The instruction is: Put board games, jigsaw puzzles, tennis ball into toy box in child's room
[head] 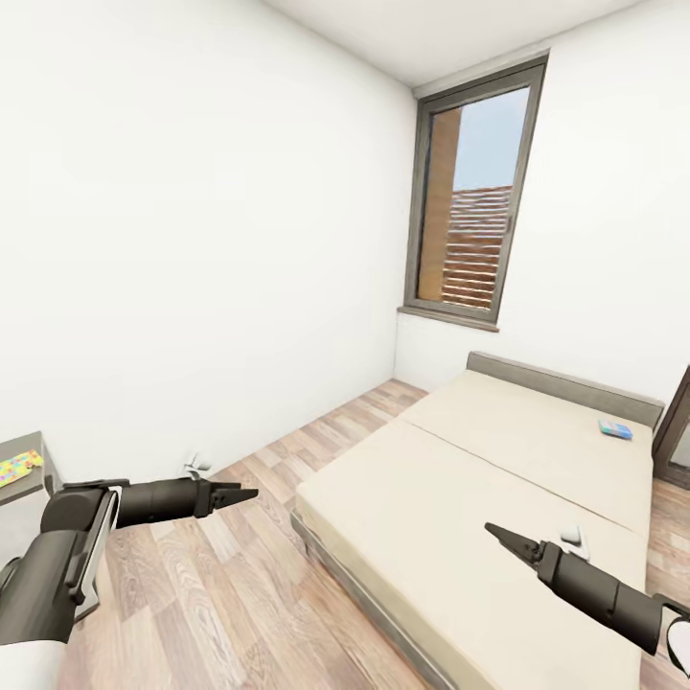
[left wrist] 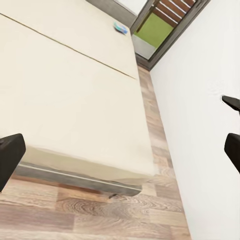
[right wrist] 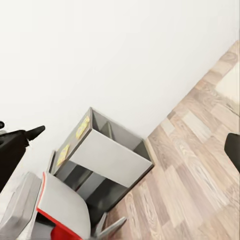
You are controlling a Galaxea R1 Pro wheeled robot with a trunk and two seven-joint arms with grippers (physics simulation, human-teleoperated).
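Board game (head: 614, 428), small and blue, is seen at the bed's (head: 460, 498) far right; left gripper (head: 240, 495) and right gripper (head: 500, 533) are parted, empty. Overreach risks bed-frame collision.

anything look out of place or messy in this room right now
Nothing looks spilled, tipped or damaged. The one stray item is a small blue board game lying flat near the head end of the bed, by the window-side wall. A colourful jigsaw puzzle lies flat on the table corner. Both pincers hang empty.
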